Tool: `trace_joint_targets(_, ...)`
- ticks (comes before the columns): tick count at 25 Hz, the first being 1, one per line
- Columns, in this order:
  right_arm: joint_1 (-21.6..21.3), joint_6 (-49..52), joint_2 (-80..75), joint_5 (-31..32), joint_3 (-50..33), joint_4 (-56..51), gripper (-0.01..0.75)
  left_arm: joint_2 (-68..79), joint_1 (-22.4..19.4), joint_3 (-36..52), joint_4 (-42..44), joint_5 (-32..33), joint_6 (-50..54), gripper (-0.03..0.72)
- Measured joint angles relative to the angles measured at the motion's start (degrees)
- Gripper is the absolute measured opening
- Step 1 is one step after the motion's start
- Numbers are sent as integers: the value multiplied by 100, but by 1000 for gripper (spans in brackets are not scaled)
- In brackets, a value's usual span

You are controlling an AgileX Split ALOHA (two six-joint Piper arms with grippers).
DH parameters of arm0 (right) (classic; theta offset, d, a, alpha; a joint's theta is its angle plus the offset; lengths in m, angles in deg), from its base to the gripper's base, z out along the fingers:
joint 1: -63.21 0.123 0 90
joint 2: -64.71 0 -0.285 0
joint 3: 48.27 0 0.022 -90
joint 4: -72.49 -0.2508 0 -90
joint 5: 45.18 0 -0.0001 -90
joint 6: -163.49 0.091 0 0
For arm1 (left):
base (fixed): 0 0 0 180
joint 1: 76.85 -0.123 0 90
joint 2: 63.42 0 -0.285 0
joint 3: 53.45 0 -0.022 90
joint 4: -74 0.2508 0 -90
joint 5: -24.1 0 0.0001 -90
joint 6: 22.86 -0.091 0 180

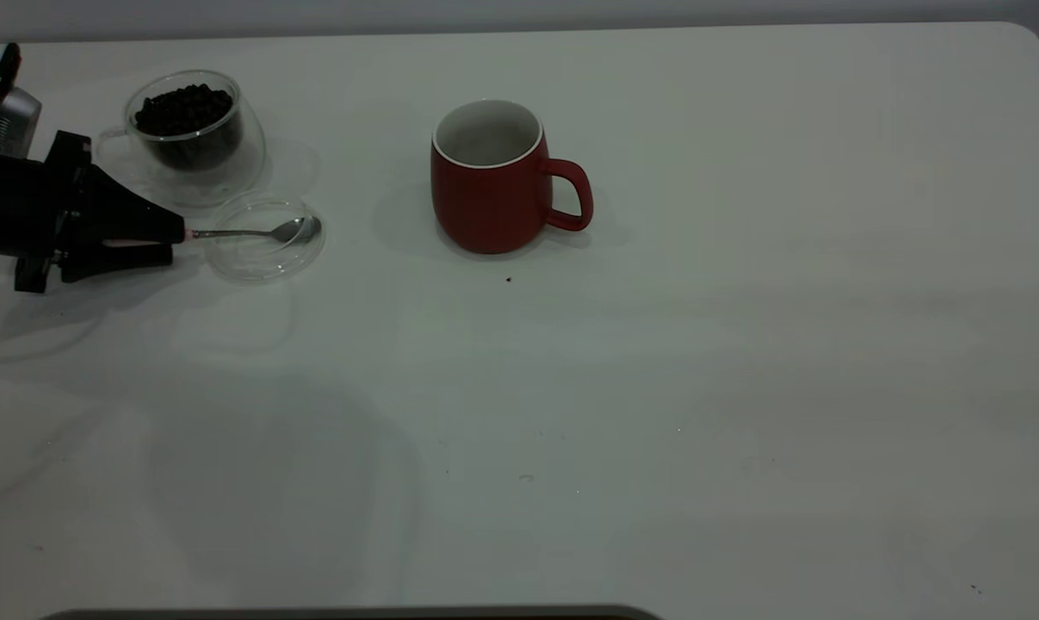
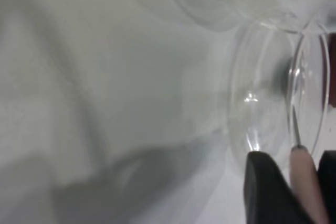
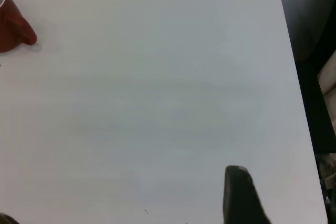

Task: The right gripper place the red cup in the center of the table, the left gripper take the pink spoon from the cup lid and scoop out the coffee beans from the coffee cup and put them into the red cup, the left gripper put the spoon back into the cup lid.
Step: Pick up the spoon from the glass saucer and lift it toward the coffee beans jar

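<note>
- On the large plain white surface (image 1: 657, 387) I count one rounded dark-red ceramic mug (image 1: 489, 185) with a white interior and rim, standing upright near the middle, its red loop handle pointing toward the right arm's side.
- I count one clear double-walled glass cup (image 1: 196, 138), upright at the far left, well apart from the red mug.
- One heap of dark brown coffee beans (image 1: 183, 108) fills the glass cup's inner bowl; a single dark speck (image 1: 509, 279) lies on the surface just in front of the red mug.
- I see one round clear glass lid (image 1: 265, 250), lying flat just beside the glass cup, on its near side.
- One small teaspoon with a shiny metal bowl and a pale pink handle (image 1: 261, 232) lies across the lid, bowl resting in the lid, handle reaching out over its rim toward the left arm.
- My left pincer (image 1: 179, 239), black and wedge-shaped, sits low at the lid's edge, closing on the spoon's pink handle; the left wrist view shows the handle between the two black tips.
- My right pincer (image 3: 239, 195) hangs over bare surface far from the red mug; only one black finger shows, but the pincer is partly open.
- No brand, label or writing is readable on anything.
</note>
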Motion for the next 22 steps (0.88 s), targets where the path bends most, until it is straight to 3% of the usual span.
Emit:
trace_joint_targets(6, 0, 0, 0, 0, 0, 0, 438, 0, -129, -26, 0, 373, 0, 116)
trace_joint_targets(15, 0, 0, 0, 0, 0, 0, 438, 0, -162, -30, 30, 629, 0, 114)
trace_joint_targets(22, 0, 0, 0, 0, 0, 0, 438, -155, -375, -151, 528, 892, 300, 114)
